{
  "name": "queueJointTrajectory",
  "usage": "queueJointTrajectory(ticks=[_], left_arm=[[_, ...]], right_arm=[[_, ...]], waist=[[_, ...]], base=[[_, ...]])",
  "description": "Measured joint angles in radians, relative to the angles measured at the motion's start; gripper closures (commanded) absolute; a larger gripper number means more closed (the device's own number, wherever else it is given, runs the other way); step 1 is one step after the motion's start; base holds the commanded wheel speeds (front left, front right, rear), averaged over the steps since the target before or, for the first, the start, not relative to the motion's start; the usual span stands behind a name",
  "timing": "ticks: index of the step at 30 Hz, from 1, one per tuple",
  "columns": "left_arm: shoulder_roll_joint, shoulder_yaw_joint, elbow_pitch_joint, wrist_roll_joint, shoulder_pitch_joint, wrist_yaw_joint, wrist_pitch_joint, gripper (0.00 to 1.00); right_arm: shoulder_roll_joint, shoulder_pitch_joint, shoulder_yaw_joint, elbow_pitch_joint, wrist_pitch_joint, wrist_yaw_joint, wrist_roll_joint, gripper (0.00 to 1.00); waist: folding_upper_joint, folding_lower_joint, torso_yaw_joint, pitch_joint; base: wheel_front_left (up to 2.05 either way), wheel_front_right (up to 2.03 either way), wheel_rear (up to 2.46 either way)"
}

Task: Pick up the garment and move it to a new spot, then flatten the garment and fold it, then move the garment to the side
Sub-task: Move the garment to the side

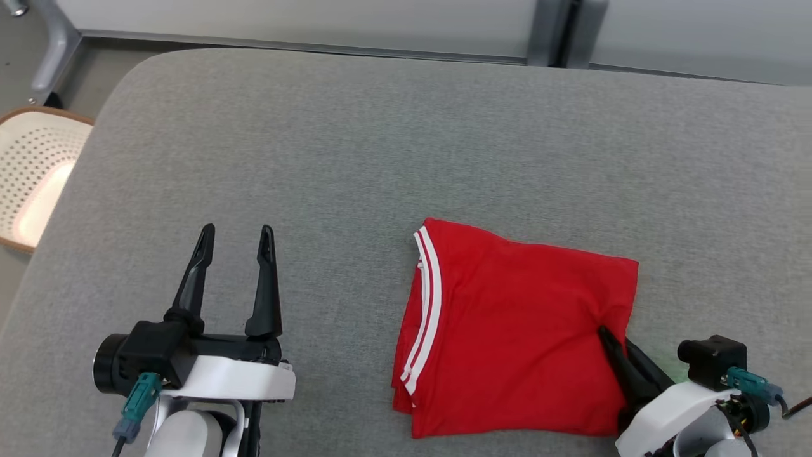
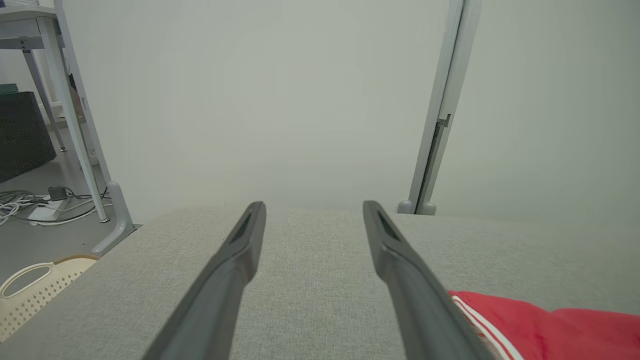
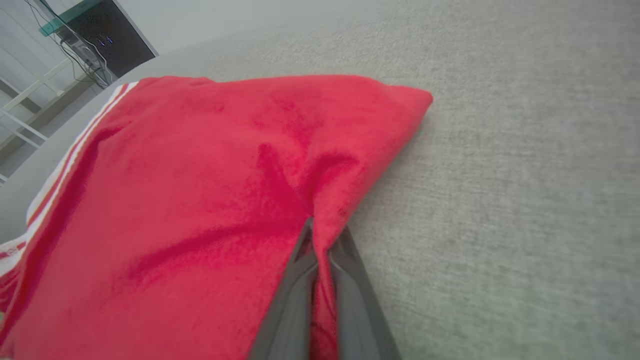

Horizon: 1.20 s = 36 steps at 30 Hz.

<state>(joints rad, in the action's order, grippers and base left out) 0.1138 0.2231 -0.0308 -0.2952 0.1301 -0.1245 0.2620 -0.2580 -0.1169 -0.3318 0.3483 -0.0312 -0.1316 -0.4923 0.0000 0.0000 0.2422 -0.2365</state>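
Two white stripes [image 1: 432, 298]; right jaws pinch red garment [image 1: 520, 330].

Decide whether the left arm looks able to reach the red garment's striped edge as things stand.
Probably yes: its jaws stand open, and only bare grey surface separates the left arm from that striped edge.

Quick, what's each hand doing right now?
Left hand: open, holding nothing.
Right hand: shut on the near right edge of the red garment.
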Motion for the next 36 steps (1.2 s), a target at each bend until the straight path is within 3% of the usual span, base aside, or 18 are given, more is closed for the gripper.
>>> queueJointTrajectory(ticks=[10, 18, 23, 29, 34, 35, 36], left_arm=[[0.028, -0.001, 0.072, 0.027, 0.001, -0.002, -0.005, 0.0], [0.054, 0.02, 0.119, 0.051, 0.058, 0.008, -0.048, 0.0], [0.07, 0.033, 0.136, 0.068, 0.116, 0.019, -0.069, 0.0], [0.082, 0.056, 0.151, 0.086, 0.193, 0.04, -0.078, 0.0], [0.085, 0.073, 0.159, 0.105, 0.249, 0.051, -0.083, 0.0], [0.086, 0.074, 0.159, 0.108, 0.255, 0.053, -0.083, 0.0], [0.088, 0.075, 0.159, 0.11, 0.26, 0.053, -0.085, 0.0]], right_arm=[[-0.132, -0.033, 0.03, -0.055, -0.03, 0.0, 0.013, 1.0], [-0.268, -0.21, 0.095, -0.062, -0.029, 0.0, 0.015, 1.0], [-0.358, -0.354, 0.154, -0.015, -0.045, 0.0, 0.0, 1.0], [-0.444, -0.472, 0.251, 0.133, -0.078, 0.0, -0.049, 1.0], [-0.477, -0.519, 0.295, 0.261, -0.119, 0.0, -0.086, 1.0], [-0.476, -0.527, 0.297, 0.285, -0.131, 0.0, -0.096, 0.69], [-0.471, -0.54, 0.299, 0.31, -0.137, 0.0, -0.104, 0.49]], waist=[[0.0, 0.0, -0.212, -0.008], [0.0, 0.0, -0.387, -0.049], [0.0, 0.0, -0.423, -0.132], [0.0, 0.0, -0.424, -0.251], [0.0, 0.0, -0.405, -0.347], [0.0, 0.0, -0.4, -0.365], [0.0, 0.0, -0.396, -0.382]], base=[[0.0, 0.0, 0.0], [0.0, 0.0, 0.0], [0.0, 0.0, 0.0], [0.0, 0.0, 0.0], [0.0, 0.0, 0.0], [0.0, 0.0, 0.0], [0.0, 0.0, 0.0]])
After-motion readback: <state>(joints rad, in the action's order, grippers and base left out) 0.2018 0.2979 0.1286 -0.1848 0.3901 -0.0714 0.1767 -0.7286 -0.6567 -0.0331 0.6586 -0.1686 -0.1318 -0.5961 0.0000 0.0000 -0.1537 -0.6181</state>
